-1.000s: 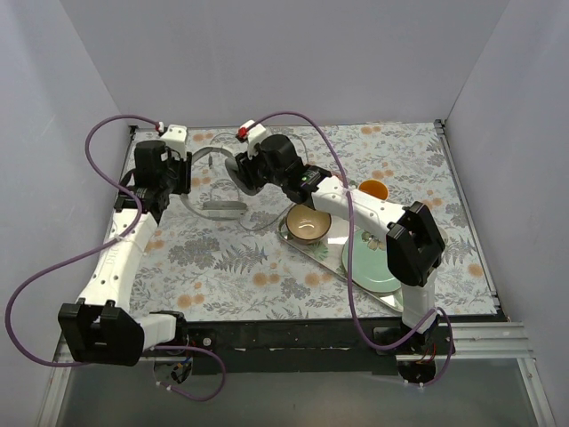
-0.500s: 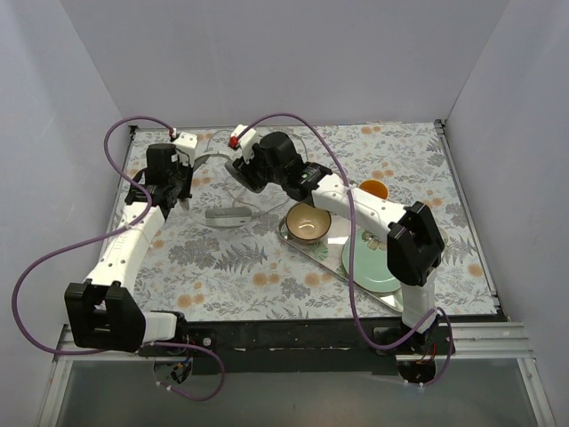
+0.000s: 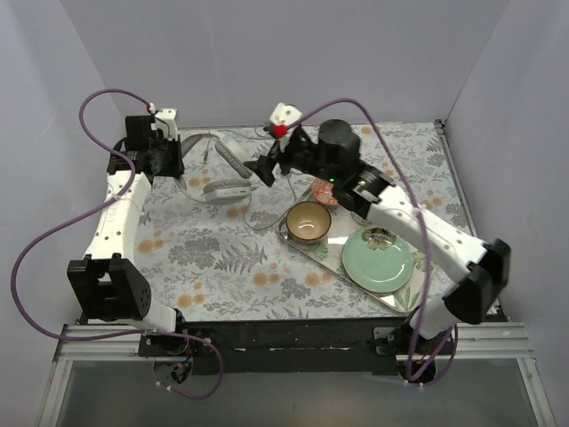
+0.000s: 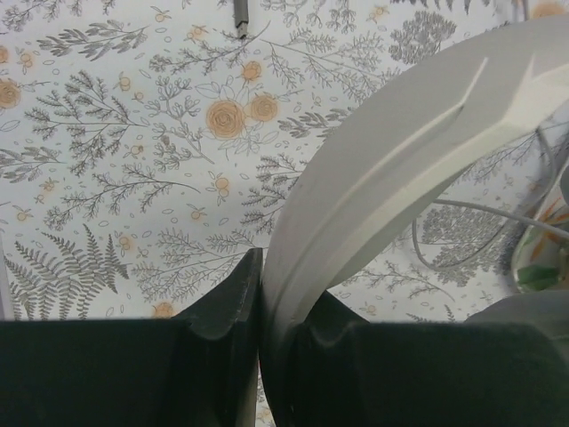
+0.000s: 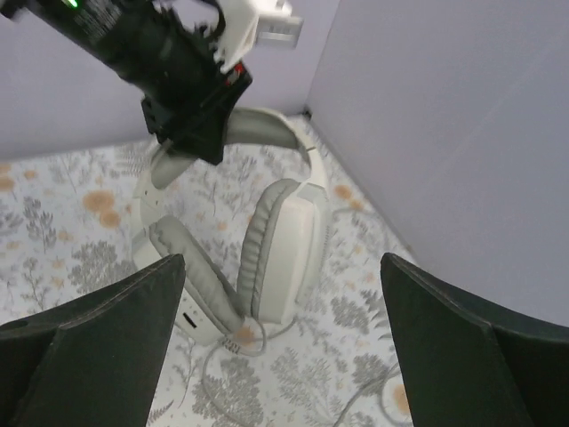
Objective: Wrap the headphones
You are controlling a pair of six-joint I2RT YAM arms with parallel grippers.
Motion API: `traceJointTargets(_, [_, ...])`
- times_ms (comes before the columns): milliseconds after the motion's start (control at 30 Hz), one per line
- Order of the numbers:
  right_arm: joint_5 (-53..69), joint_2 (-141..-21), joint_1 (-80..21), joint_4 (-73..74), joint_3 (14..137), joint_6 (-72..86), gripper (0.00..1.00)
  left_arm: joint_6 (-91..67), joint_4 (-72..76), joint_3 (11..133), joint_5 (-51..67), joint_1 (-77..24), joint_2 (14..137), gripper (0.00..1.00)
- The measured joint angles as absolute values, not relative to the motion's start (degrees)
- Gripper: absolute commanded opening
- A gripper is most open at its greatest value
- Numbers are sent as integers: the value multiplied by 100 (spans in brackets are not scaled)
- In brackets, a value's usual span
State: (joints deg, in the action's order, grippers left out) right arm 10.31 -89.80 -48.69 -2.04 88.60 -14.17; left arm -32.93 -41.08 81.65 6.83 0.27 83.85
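Floral table (image 3: 222,267) is bearing tray (image 3: 327,259) holding bowl (image 3: 308,221), plate (image 3: 378,260); left gripper (image 4: 267,294) is clamping headphones (image 4: 400,160); right gripper (image 5: 283,262) is gaping.

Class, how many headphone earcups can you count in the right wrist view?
2. The upright earcup stands mid-frame. The second earcup lies to its left, pad facing up. Neither is hidden.

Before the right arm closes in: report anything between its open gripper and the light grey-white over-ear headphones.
Nothing visible is in the way: only open air lies between the right gripper and the light grey-white over-ear headphones. The left gripper clamps the headband on the far side, off that path.
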Motion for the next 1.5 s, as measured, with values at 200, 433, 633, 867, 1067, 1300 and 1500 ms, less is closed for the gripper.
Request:
traceJointTargets(200, [1210,-7275,-4674,-2029,7290,-1367,99,-3883,-4517,9411,1540,965,8733,0])
traceJointTargets(433, [1343,-8560,-4657,-3162,6665,-1258,99,-4633,-4674,10761,2086,1149,8678,0])
traceJointTargets(633, [1238,-10090,-4580,-3017,6862,-1048,98,-5074,-4790,11826,2486,1114,8576,0])
traceJointTargets(867, [1135,-10685,-4346,-3310,7124,-440,82,-5446,-4805,12158,2856,1114,8300,0])
traceJointTargets(1067, [1264,-10912,-4327,-3288,7131,-12,78,-5804,-4797,12147,3068,1111,8302,0])
traceJointTargets(1300, [2143,-10427,-4394,-3068,6532,-75,75,-5907,-4694,12057,3037,1111,8342,0])
traceJointTargets(1500, [2978,-9347,-4696,-2965,5935,-342,76,-5898,-4602,12036,2910,1111,8495,0])
